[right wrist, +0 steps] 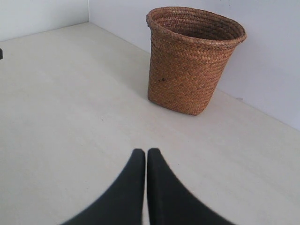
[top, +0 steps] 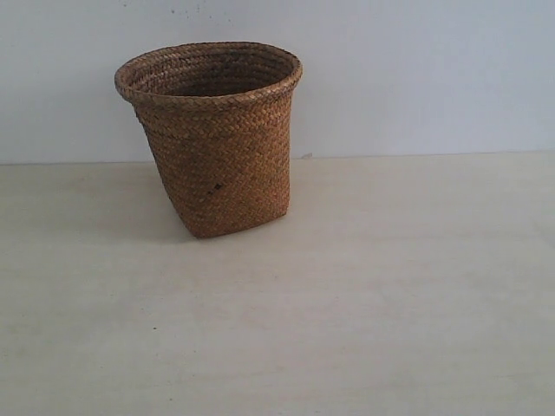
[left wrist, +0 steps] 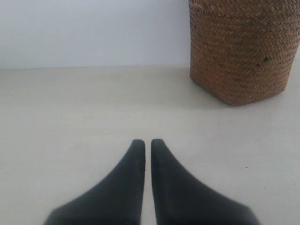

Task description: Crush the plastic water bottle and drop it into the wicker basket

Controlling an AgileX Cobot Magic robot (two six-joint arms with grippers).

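Standing on the smooth pale bench (top: 390, 303) by the wall (top: 416, 78), the woven brown basket (top: 212, 139) tapers to a squarish base. The left tool (left wrist: 147, 141) and the right tool (right wrist: 142, 151), both black, are pressed together.

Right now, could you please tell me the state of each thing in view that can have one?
wicker basket: upright on the table, mouth open, its inner bottom hidden.
left claw: shut, holding nothing, apart from the basket.
right claw: shut, holding nothing, apart from the basket.
plastic water bottle: not visible in any view.
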